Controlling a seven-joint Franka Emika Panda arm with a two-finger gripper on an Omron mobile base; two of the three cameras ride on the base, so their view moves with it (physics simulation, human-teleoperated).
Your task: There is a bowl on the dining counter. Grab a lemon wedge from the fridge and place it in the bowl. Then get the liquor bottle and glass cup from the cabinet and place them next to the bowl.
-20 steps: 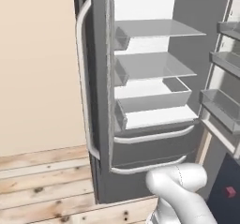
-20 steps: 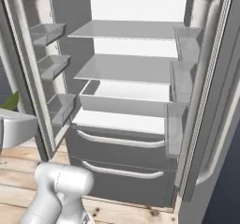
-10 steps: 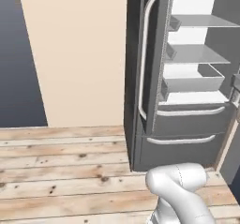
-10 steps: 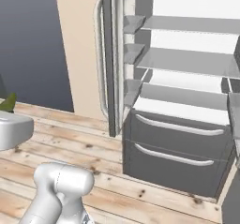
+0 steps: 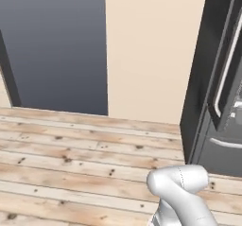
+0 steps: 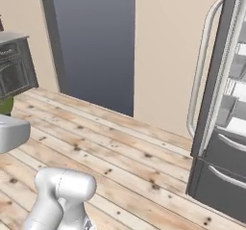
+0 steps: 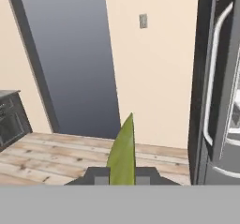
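A yellow-green lemon wedge [image 7: 123, 148] stands upright between my gripper's [image 7: 123, 175] two dark finger tips, which are shut on it, in the hand view. The dark grey fridge [image 5: 218, 83] stands at the right edge, one door swung open with its long pale handle [image 6: 199, 75] facing me. White-grey door shelves [image 6: 234, 104] show inside it, above two lower drawers [image 6: 223, 164]. The fridge [image 7: 216, 92] also lies off to the right of the held wedge. My white arm [image 5: 182, 192] rises low in the left base view.
A dark doorway [image 5: 56, 45] opens in the beige wall left of the fridge, above a plank wood floor [image 6: 110, 147]. A dark unit [image 6: 14, 65] stands at far left, with my pale grey gripper hand [image 6: 10, 133] below it. A wall switch [image 7: 143, 20] sits high up.
The whole picture has swung left: the base has turned away from the open fridge, which slid from the centre to the right edge. The wedge stays held.
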